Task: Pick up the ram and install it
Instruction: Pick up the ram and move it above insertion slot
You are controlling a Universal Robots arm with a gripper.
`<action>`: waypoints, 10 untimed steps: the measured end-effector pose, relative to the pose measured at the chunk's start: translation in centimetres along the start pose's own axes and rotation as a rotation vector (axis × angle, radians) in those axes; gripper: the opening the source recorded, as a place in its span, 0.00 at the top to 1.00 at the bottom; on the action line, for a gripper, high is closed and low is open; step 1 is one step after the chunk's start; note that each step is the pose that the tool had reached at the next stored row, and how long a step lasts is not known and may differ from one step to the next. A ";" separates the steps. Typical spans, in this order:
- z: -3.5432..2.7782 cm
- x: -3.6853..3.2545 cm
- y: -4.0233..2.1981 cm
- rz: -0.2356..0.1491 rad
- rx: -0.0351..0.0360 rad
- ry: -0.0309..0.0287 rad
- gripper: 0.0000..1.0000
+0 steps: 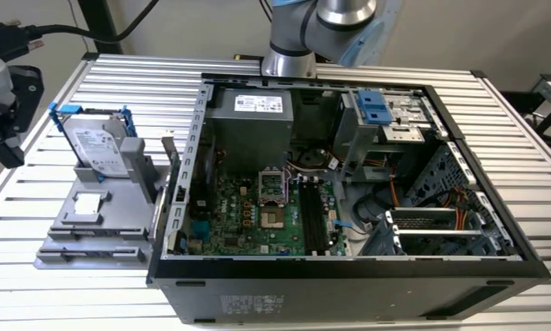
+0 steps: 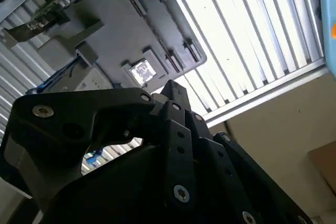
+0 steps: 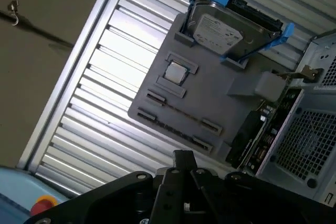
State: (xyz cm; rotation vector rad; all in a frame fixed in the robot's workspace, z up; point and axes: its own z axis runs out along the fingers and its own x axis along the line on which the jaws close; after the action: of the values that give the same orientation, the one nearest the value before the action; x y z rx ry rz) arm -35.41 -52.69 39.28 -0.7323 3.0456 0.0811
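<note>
End effector at the exterior view's left edge, by the left rim of the slatted desk, well apart from the ram; closed. Ram upright on its long edge in the grey holder, at the holder's near end. Hard drive in a blue frame propped at the holder's far end. Black memory slots on the motherboard inside the case.

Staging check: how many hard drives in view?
1: silver hard drive in a blue frame, standing on the grey fixture tray, exterior view's left of the open case. Bays may hide more.
</note>
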 end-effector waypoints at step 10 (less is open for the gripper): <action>0.00 0.00 0.00 -0.181 -0.0035 0.0088 1.00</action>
State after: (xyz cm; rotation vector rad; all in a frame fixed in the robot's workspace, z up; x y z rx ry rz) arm -35.41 -52.69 39.28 -1.0068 2.9712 0.0819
